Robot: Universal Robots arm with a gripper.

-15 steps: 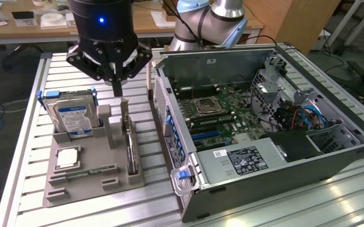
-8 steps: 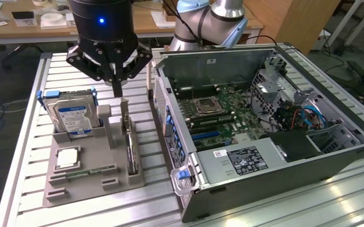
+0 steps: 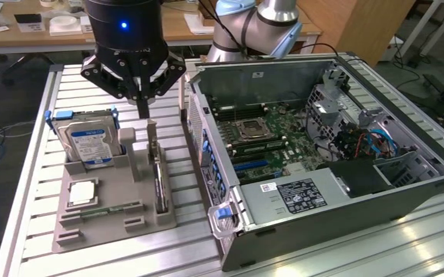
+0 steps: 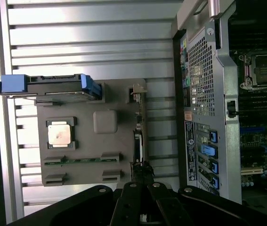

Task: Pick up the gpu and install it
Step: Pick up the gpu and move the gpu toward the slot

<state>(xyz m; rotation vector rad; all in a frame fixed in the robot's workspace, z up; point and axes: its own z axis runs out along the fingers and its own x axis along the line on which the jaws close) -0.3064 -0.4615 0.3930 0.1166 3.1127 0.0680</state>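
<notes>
The gpu (image 3: 157,173) stands on edge in a grey holder (image 3: 99,235) on the desk (image 3: 23,190), beside the open case (image 3: 376,190). The end effector (image 3: 142,108) hangs just above one end, fingers together and holding nothing. The card looks light, stiff and fragile, so its bare top edge seems the safest hold.

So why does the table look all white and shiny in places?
Wrist view: light glares off the table slats, washing them white, while the inside of the case stays dark. Exterior view: bright glare patches on the table, low toward the exterior view's right.
</notes>
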